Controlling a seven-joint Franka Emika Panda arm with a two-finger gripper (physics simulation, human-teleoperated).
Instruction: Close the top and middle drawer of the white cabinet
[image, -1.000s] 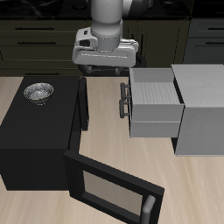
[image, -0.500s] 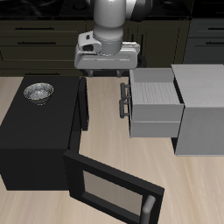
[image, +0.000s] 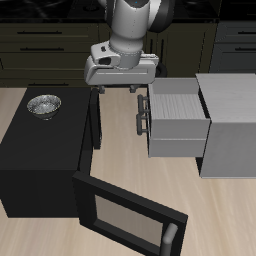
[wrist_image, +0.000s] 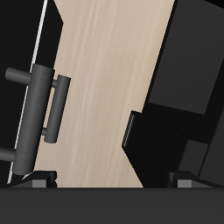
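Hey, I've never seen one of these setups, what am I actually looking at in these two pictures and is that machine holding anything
These are computer renders from a simulator, not photographs. The grey and white machine is a robot arm ending in a two-finger gripper, steered remotely by a person. The exterior view looks down on the table from its front. The other picture comes from a camera on the gripper itself, looking past its fingers at the table.

On the table stands a white cabinet with its drawers pulled out, dark handles facing the middle; the wrist view shows those handles up close. Opposite is a black microwave with its door swung open and a small metal bowl on top.

The gripper holds nothing. It hangs above the table near the drawer fronts, with its fingers apart.
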